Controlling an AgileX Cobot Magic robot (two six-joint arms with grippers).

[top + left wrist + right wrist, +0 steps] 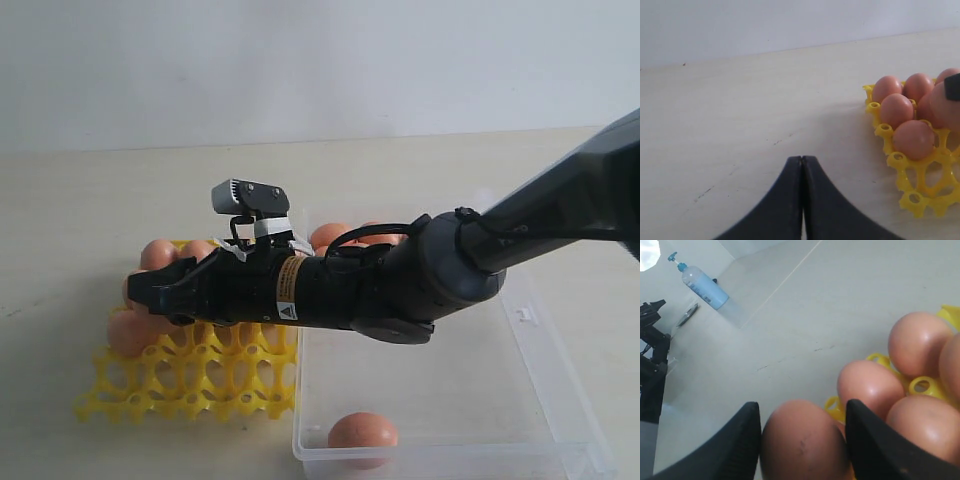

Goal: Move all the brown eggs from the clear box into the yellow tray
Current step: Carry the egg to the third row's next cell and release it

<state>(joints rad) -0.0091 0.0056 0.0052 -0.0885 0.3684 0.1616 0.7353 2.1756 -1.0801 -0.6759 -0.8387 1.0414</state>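
**A:** Where is the brown egg (802,445) right now?

**B:** It's clamped across its middle between the fingers (737,445) of the right end effector (155,292), low over the yellow tray (190,385) and just beside the seated eggs (912,139). I can't tell if it touches a cup.

**A:** How should it handle?

**B:** I'd say light and stiff, but brittle and smooth. Hold it at the widest part, gently. Too firm cracks it, too loose lets it slip.

**A:** And further out?

**B:** A lone egg (362,432) lies at the front of the clear box (540,400), and others peek from behind the arm. The left end effector (802,160) is closed and empty above the bare surface (740,110).
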